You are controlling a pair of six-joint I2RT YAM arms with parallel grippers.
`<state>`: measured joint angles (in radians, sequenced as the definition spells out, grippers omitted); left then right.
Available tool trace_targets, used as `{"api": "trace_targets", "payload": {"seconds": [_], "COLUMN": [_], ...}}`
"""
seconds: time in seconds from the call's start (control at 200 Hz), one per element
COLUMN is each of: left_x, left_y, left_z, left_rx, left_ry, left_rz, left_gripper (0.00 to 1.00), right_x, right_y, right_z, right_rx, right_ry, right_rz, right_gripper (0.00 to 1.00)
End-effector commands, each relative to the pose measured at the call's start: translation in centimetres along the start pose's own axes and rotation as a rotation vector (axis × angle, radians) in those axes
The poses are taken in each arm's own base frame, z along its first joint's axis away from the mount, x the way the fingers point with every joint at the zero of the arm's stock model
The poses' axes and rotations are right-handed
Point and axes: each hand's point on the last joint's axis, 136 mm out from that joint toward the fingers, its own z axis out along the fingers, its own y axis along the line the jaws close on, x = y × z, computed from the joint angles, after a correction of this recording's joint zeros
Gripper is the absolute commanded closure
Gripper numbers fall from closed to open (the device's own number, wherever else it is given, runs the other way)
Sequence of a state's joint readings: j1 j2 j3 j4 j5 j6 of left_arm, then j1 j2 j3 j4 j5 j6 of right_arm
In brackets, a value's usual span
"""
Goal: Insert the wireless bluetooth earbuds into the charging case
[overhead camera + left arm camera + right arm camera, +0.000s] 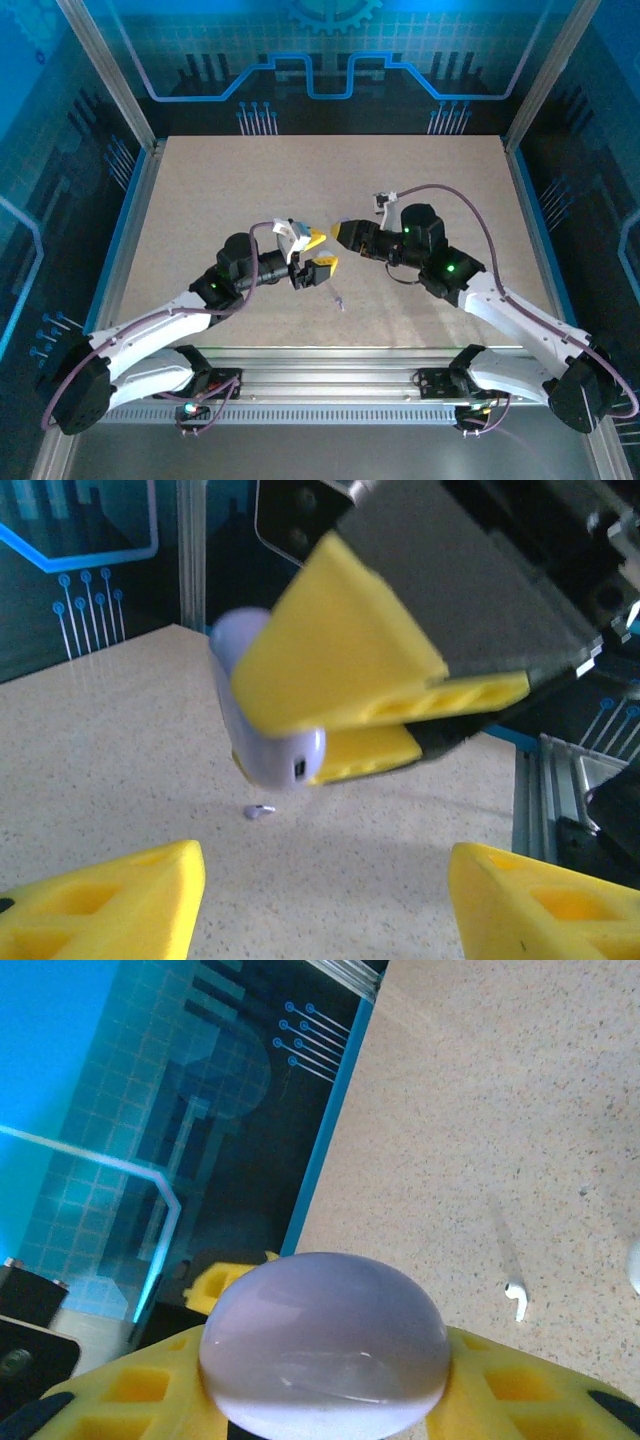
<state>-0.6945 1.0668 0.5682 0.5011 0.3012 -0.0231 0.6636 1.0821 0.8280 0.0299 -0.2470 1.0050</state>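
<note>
Lavender charging case (pixel 262 742) is clamped in the right gripper (pixel 340 232) at frame centre, left gripper (pixel 325 900) open & empty; I think it should move across to the held case, w/ slow closing.

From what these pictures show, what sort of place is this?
Probably a robot test cell in a laboratory, not a home: a speckled table fenced by aluminium posts, walls printed with blue circuit patterns, and a metal rail carrying the left arm and the right arm.
</note>
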Motion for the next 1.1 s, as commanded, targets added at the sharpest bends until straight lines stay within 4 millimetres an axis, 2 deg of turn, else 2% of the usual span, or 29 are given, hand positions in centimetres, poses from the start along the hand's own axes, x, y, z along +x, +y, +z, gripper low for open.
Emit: {"api": "trace_targets", "payload": {"seconds": [0.0,0.19,0.505,0.705,0.88,1.005,1.096], "left_x": [-1.5,-1.7,-1.6,-2.5,-2.8,-2.8,-2.8], "left_y": [0.2,0.5,0.9,0.9,0.4,0.1,-0.1], "left_z": [0.1,0.3,0.8,0.3,-0.1,-0.2,-0.3], "left_rx": [-0.032,-0.056,-0.083,-0.098,-0.079,-0.066,-0.057], "left_ry": [-0.077,-0.092,-0.103,-0.138,-0.135,-0.123,-0.114], "left_rz": [0.032,0.025,0.004,0.013,0.014,0.011,0.008], "left_gripper": [0.34,0.38,0.39,0.48,0.65,0.74,0.76], "right_x": [0.3,0.9,1.3,1.8,2.1,2.0,1.6], "right_y": [1.1,1.4,2.5,2.3,2.4,2.4,2.6], "right_z": [0.1,0.3,0.5,0.7,0.9,0.9,0.2], "right_rx": [-0.047,-0.066,-0.097,-0.093,-0.095,-0.083,-0.055], "right_ry": [-0.006,-0.004,0.001,0.010,0.019,0.017,0.013], "right_rz": [-0.008,-0.003,-0.012,-0.006,-0.013,-0.033,-0.092], "right_gripper": [0.54,0.54,0.54,0.54,0.53,0.46,0.33]}}
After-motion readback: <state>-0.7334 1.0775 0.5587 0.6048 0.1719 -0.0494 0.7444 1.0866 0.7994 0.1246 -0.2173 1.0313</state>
